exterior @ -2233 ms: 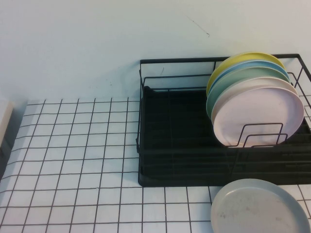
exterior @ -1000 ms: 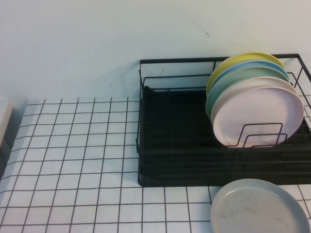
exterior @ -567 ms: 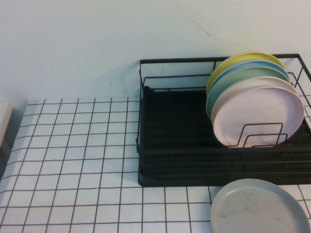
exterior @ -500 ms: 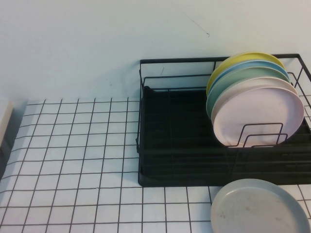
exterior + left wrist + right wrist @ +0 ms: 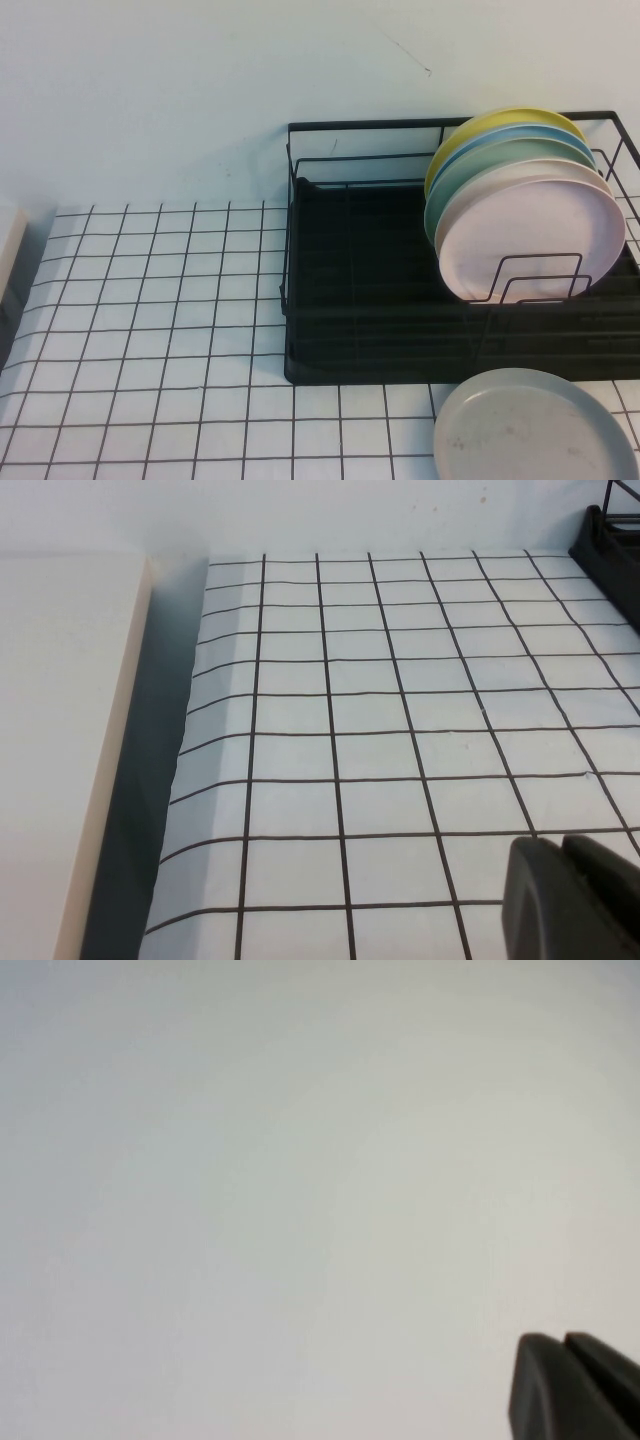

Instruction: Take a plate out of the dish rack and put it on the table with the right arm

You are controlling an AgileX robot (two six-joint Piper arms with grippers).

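**Op:** Nothing had moved since the earlier frames; from the high view every plate sat where it was, and neither arm had entered that view.

**Sup:** Walk me across, left to right.

**Op:** Far left, a pale board [image 5: 60,740] lay beside the table [image 5: 150,300]. My left gripper [image 5: 565,895] hung low over the bare grid near it, fingers pressed together on nothing. I judged it parked, since the job belonged to the other arm.

**Sup:** And the rack?

**Op:** The dish rack [image 5: 330,300] stood on the table's far right half. Its left part held no plates. Five plates leaned on edge at its right end, held upright by the wire dividers: the pink plate [image 5: 530,240] in front, then beige, green [image 5: 500,155], blue [image 5: 515,135] and yellow [image 5: 500,120] behind.

**Sup:** Anything already out?

**Op:** A grey plate [image 5: 530,425] lay flat on the table just in front of the rack.

**Sup:** Right arm?

**Op:** My right gripper [image 5: 570,1380] faced only a blank pale surface, fingers together, empty. I took that as raised, well clear of the rack. The pink plate looked the easiest pick, being frontmost
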